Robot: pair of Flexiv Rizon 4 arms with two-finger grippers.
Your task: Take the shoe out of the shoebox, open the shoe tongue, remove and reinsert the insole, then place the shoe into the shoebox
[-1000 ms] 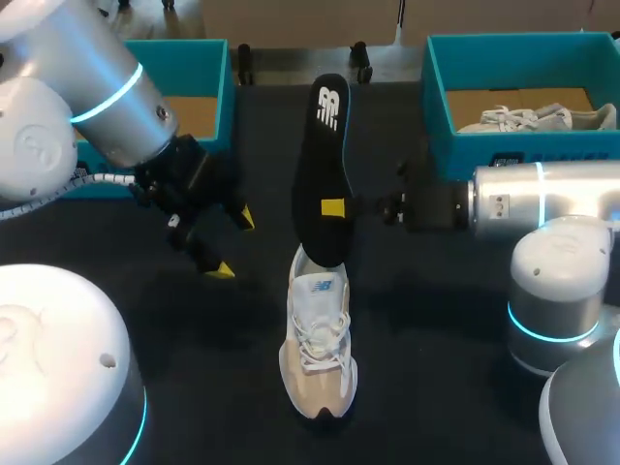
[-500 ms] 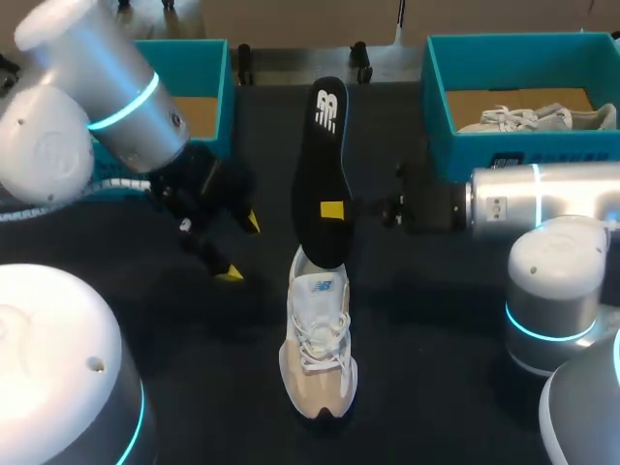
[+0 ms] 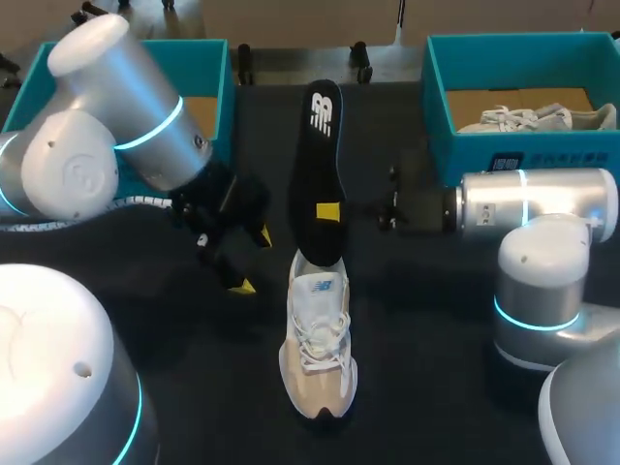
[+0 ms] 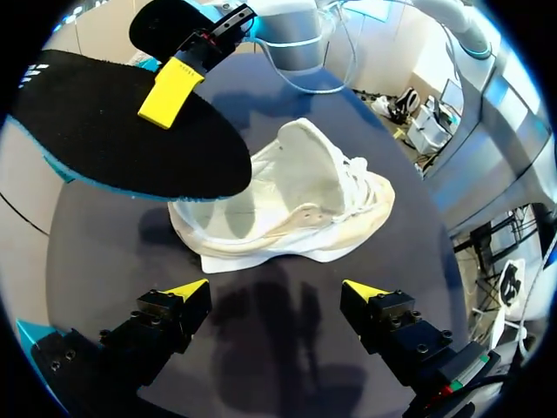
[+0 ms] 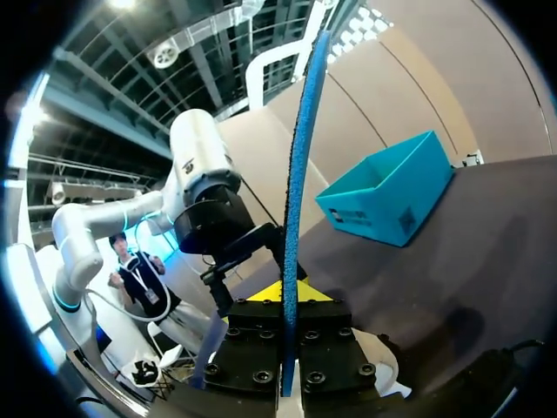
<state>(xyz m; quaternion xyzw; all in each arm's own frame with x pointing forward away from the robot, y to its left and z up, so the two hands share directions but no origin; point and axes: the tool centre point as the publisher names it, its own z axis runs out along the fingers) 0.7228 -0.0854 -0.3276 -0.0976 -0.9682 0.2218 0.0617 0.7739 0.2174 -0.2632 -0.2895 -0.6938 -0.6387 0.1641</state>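
**Insole poised at the shoe mouth, left fingers waiting alongside**

- My right gripper [image 3: 329, 211] is clamping the black insole [image 3: 318, 145] partway along its length, one finger on each face. In the right wrist view the insole is standing edge-on between my fingers.
- I am holding the insole lengthwise over the table [image 3: 417, 387], its far end raised and its near end dipping at the heel opening of the shoe [image 3: 318, 354]. I judge this line-up is for sliding it back in. I cannot tell whether the tip is inside yet or only above the collar.
- The white-and-tan shoe is sitting upright on its sole mid-table, out of any box, toe toward me and heel toward the far side. Its tongue is looking pulled forward and the mouth wide.
- My left gripper [image 3: 252, 260] is hanging just left of the shoe's heel with its fingers spread, touching nothing. I judge it is placed there to steady the shoe or spread the collar.
- The left shoebox [image 3: 184, 44] at far left is showing a bare floor, likely this shoe's home. The right shoebox [image 3: 465, 145] at far right is holding another white shoe [image 3: 538, 118].
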